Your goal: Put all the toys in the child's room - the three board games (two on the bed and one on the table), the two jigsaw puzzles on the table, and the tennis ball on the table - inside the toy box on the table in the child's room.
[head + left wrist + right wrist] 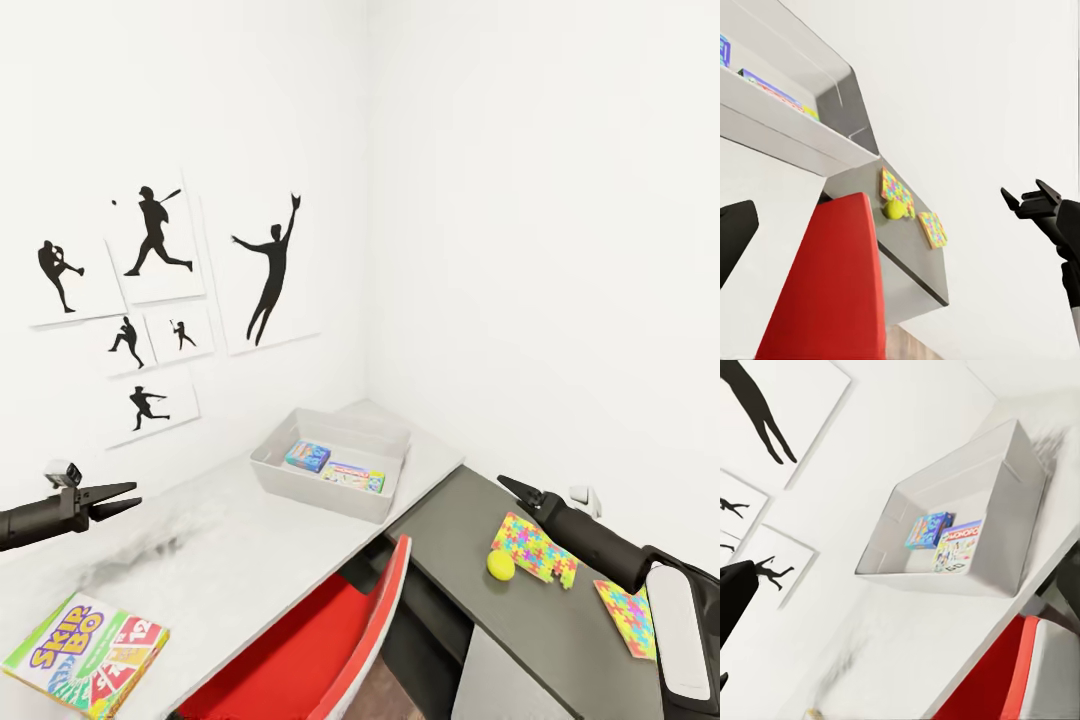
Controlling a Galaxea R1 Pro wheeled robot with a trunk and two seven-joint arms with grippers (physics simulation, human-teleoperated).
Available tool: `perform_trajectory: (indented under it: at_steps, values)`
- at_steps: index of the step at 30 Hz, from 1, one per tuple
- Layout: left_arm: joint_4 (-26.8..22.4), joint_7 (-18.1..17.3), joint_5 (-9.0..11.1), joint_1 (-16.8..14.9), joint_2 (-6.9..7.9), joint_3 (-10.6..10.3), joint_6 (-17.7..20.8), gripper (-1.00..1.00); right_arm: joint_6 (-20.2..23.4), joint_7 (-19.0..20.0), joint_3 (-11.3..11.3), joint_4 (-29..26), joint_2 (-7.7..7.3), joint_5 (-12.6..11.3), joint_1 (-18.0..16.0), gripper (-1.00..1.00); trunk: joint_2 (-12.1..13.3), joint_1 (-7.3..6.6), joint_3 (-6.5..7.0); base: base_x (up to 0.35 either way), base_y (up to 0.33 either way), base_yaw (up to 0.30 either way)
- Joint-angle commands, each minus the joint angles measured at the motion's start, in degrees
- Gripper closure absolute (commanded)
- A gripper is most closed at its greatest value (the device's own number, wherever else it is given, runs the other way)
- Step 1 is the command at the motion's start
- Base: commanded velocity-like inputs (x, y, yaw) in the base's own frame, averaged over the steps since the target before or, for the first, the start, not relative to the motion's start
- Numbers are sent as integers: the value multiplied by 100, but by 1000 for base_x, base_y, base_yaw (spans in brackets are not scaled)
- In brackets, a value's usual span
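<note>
Already two games (334, 466) in toy box (300, 490)

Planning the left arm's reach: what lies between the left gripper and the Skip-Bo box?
Nothing: in the head view, bare white tabletop separates the left gripper from the Skip-Bo box below it.

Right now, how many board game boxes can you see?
3. Two lie inside the toy box: a blue one and a Monopoly box. The Skip-Bo box lies on the white table. More may be hidden.
</note>
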Motion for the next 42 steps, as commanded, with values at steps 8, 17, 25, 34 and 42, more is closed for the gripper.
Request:
perform_trajectory:
  at_steps: [8, 17, 25, 34, 42]
  values:
    - [2, -21, 28, -4, -12, -38, 60, -100, 26, 47, -10, 0, 0, 37, -4, -100, -6, 0, 67, -233, 1, 29]
    - [2, -21, 29, -4, -14, -38, 60, -100, 27, 44, -4, 0, 0, 37, -4, -100, -6, 0, 117, -238, 35, 213]
    - [2, -21, 28, -4, -15, -38, 60, -100, 26, 39, -2, 0, 0, 37, -4, -100, -6, 0, 139, -35, 4, 275]
    - [2, -21, 28, -4, -13, -38, 60, -100, 26, 39, 4, -5, 5, 37, -4, -100, -6, 0, 155, -3, 0, 281]
    - [2, -21, 35, -4, -10, -38, 60, -100, 26, 37, 134, -9, 1, 51, -4, -100, -6, 0, 155, 0, 0, 243]
